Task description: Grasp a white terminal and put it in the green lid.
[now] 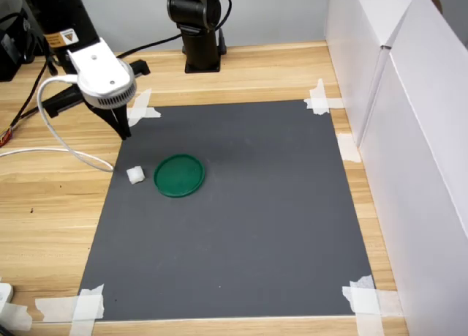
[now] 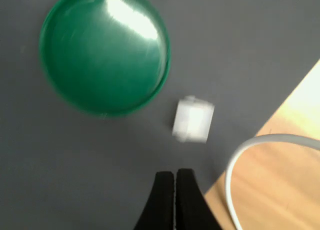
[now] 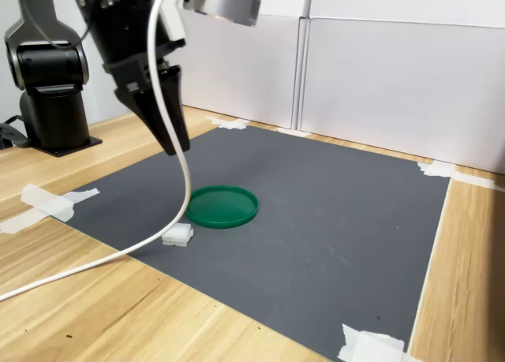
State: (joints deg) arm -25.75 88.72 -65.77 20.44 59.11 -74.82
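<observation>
The white terminal (image 1: 135, 175) (image 2: 193, 119) (image 3: 177, 235) lies on the dark grey mat (image 1: 241, 226), just to the first exterior view's left of the green lid (image 1: 179, 175) (image 2: 104, 50) (image 3: 222, 206), a small gap between them. The lid is flat on the mat with nothing in it. My gripper (image 1: 126, 133) (image 2: 175, 176) (image 3: 175, 147) hangs above the mat, short of the terminal, its black fingers pressed together and holding nothing.
A white cable (image 1: 55, 142) (image 3: 162, 165) loops from the wrist camera down over the mat's edge by the terminal. White walls (image 1: 409, 109) stand along the first exterior view's right. Tape strips (image 1: 88, 307) hold the mat corners. The arm base (image 1: 197, 28) is at the back.
</observation>
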